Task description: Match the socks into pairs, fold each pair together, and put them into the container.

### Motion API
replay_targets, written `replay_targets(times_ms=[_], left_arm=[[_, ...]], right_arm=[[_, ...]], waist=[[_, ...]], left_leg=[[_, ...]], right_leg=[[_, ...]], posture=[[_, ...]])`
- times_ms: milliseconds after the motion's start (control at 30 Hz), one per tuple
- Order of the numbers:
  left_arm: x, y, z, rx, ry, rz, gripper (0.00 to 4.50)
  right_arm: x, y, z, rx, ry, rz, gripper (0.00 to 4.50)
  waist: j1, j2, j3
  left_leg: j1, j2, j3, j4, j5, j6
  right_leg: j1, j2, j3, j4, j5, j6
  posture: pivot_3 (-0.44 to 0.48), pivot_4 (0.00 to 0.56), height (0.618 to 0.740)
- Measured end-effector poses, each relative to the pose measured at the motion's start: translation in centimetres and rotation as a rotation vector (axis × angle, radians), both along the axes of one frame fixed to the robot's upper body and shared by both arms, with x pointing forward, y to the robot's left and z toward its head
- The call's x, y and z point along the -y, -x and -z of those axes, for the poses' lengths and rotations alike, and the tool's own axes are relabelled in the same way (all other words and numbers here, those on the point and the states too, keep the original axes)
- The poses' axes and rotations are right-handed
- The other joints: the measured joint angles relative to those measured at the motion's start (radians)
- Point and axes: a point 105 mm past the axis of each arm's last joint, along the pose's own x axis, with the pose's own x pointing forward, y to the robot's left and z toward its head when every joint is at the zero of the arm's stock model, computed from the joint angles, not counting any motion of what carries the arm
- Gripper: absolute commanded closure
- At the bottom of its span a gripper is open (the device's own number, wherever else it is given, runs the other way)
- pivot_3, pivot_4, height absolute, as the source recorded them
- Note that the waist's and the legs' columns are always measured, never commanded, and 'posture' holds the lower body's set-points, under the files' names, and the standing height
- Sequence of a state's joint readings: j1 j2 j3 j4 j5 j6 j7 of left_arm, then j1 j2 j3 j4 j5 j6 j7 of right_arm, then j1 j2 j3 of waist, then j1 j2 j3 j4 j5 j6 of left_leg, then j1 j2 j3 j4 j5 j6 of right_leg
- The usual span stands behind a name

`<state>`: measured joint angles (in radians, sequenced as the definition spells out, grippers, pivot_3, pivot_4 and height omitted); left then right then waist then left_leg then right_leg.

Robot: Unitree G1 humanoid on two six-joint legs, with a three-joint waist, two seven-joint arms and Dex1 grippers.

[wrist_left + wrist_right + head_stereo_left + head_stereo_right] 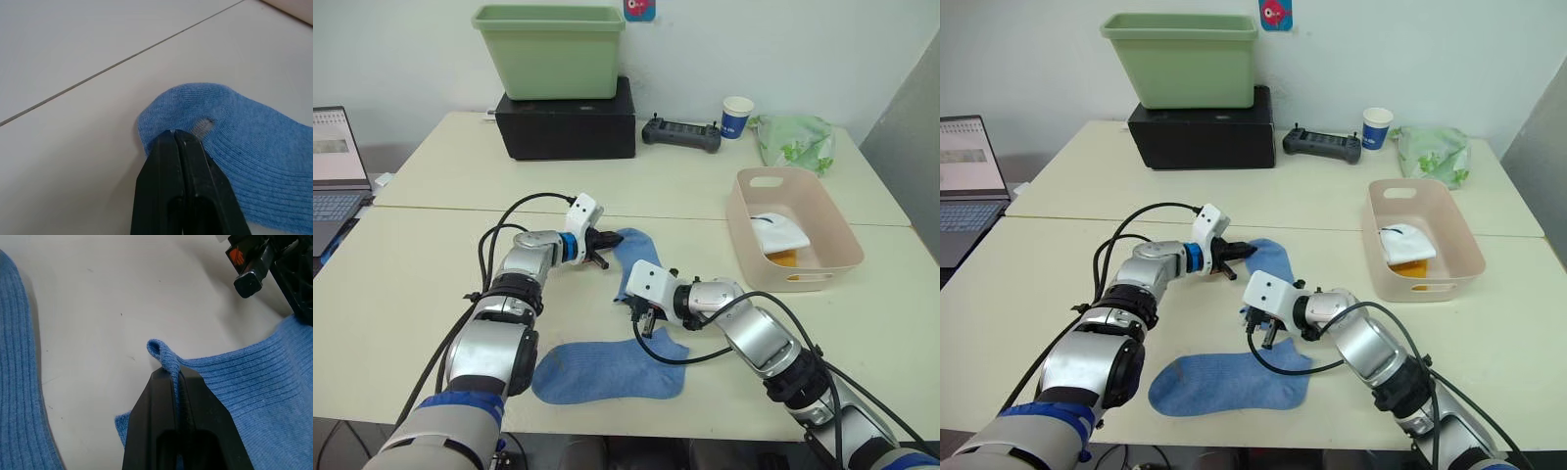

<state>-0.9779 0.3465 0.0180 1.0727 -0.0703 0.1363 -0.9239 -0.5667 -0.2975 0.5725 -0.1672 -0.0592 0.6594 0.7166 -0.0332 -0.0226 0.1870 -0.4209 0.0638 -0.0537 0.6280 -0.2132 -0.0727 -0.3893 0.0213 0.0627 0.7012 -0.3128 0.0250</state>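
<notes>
In the middle of the head views, a medium blue ribbed fabric sock (631,257) lies stretched on the pale cream tabletop (421,284) between both arms. The left gripper (174,138) is closed and empty at its rounded end. The right gripper (172,373) is clamped on the opposite edge, and a small loop of fabric stands up between its fingers. A second blue sock (607,371) lies flat at the lower centre, near the tabletop's front edge. At the right, the low pale pink plastic container (842,235) holds a folded white sock (775,231) on top of a mustard-yellow sock (783,258).
</notes>
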Motion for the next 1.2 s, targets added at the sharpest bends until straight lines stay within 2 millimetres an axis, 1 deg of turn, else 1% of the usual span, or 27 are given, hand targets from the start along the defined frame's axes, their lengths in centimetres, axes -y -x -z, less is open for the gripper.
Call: replay_targets(times_ms=[67, 167, 233, 300, 400, 433, 500, 667, 767, 900, 1067, 1133, 1167, 1200], left_arm=[[-0.2, -0.1, -0.7, 0.038, -0.009, 0.000, 3.27], [-0.9, -0.3, -3.1, 0.124, -0.030, 0.007, 2.30], [-1.0, -0.5, -3.9, 0.144, -0.032, 0.010, 1.66], [-0.6, -0.4, -3.7, 0.129, -0.042, 0.032, 1.01], [0.4, -0.4, -2.0, 0.072, -0.068, 0.051, 0.09], [0.6, -0.4, -1.4, 0.060, -0.081, 0.050, 0.01], [0.9, -0.7, -0.9, 0.064, -0.114, 0.027, 0.01], [1.8, -1.1, -0.8, 0.090, -0.186, 0.036, 0.01], [2.5, -1.0, 0.0, 0.073, -0.201, 0.050, 0.64], [2.5, -0.9, 0.0, 0.061, -0.201, 0.055, 1.88], [1.3, -1.0, 0.0, 0.045, -0.205, 0.027, 3.57], [0.8, -0.9, 0.0, 0.034, -0.191, 0.015, 4.18], [0.4, -0.8, 0.0, 0.030, -0.172, 0.006, 4.49], [0.1, -0.7, 0.0, 0.025, -0.160, -0.001, 4.49]], right_arm=[[0.0, 0.0, -0.1, 0.007, 0.000, -0.006, 4.50], [0.3, 0.0, 0.0, 0.013, 0.009, -0.012, 4.50], [0.5, -0.1, 0.0, 0.014, 0.016, -0.015, 4.50], [0.5, 0.0, 0.0, 0.016, 0.016, -0.022, 4.50], [0.4, 0.0, -0.1, 0.020, 0.014, -0.029, 4.50], [0.4, 0.1, -0.1, 0.021, 0.013, -0.031, 4.50], [0.4, 0.1, -0.1, 0.021, 0.015, -0.033, 4.50], [0.5, 0.0, -0.1, 0.025, 0.021, -0.032, 4.50], [0.6, 0.0, -0.1, 0.033, 0.026, -0.030, 4.50], [0.6, -0.1, -0.2, 0.053, 0.029, -0.034, 4.50], [1.1, 0.0, -0.5, 0.112, 0.041, -0.099, 4.50], [1.4, 0.2, -0.6, 0.143, 0.052, -0.151, 4.50], [1.7, 0.4, -0.7, 0.178, 0.064, -0.205, 4.50], [2.0, 0.5, -0.6, 0.193, 0.075, -0.225, 4.50]], waist=[[0.000, 0.000, 0.000], [0.000, 0.000, 0.000], [0.000, 0.000, 0.000], [0.001, 0.000, 0.000], [0.001, 0.000, 0.000], [0.001, 0.000, 0.000], [0.001, 0.000, 0.000], [0.001, 0.000, 0.000], [0.001, 0.000, 0.000], [0.001, 0.000, 0.000], [-0.002, 0.000, 0.000], [-0.003, 0.000, 0.000], [-0.004, 0.000, 0.000], [-0.006, 0.000, 0.000]], left_leg=[[0.000, 0.000, 0.000, 0.000, 0.000, 0.000], [0.000, 0.000, 0.000, 0.000, 0.000, 0.000], [0.000, 0.000, 0.000, 0.000, 0.000, 0.000], [0.000, 0.000, 0.000, 0.000, 0.000, 0.000], [0.000, -0.001, 0.000, 0.001, 0.000, 0.000], [0.000, -0.001, 0.000, 0.001, 0.000, 0.000], [0.000, -0.001, 0.000, 0.001, 0.000, 0.000], [0.000, -0.001, 0.000, 0.000, 0.000, 0.000], [0.000, -0.001, 0.000, 0.000, 0.000, 0.000], [0.001, -0.001, 0.000, 0.001, 0.000, 0.000], [0.002, -0.001, 0.000, 0.001, 0.000, 0.000], [0.003, -0.001, 0.001, 0.001, 0.000, 0.000], [0.003, -0.001, 0.001, 0.001, 0.000, 0.000], [0.003, 0.000, 0.001, 0.001, 0.000, 0.000]], right_leg=[[0.000, 0.000, 0.000, 0.000, 0.000, 0.000], [0.000, 0.000, 0.000, 0.000, 0.000, 0.000], [0.000, 0.000, 0.000, 0.000, 0.000, 0.000], [0.000, 0.000, 0.000, 0.000, 0.000, 0.000], [0.000, 0.000, 0.000, 0.000, 0.000, 0.000], [0.000, 0.000, 0.000, 0.000, 0.000, 0.000], [0.000, 0.000, 0.000, 0.000, 0.000, 0.000], [0.000, 0.000, 0.000, 0.000, 0.000, 0.000], [0.000, 0.000, 0.000, 0.000, 0.000, 0.000], [0.000, 0.000, 0.000, 0.002, 0.000, 0.000], [0.001, 0.000, 0.000, 0.004, -0.001, 0.001], [0.001, 0.000, 0.001, 0.004, -0.001, 0.002], [0.001, 0.000, 0.001, 0.004, -0.001, 0.002], [0.001, 0.000, 0.001, 0.004, -0.001, 0.002]], posture=[[0.000, 0.150, 0.730], [0.000, 0.150, 0.730], [0.000, 0.150, 0.730], [0.000, 0.150, 0.730], [0.000, 0.150, 0.730], [0.000, 0.150, 0.730], [0.000, 0.150, 0.730], [0.000, 0.150, 0.730], [0.000, 0.150, 0.730], [0.000, 0.150, 0.730], [0.000, 0.150, 0.730], [0.000, 0.150, 0.730], [0.000, 0.150, 0.730], [0.000, 0.150, 0.730]])
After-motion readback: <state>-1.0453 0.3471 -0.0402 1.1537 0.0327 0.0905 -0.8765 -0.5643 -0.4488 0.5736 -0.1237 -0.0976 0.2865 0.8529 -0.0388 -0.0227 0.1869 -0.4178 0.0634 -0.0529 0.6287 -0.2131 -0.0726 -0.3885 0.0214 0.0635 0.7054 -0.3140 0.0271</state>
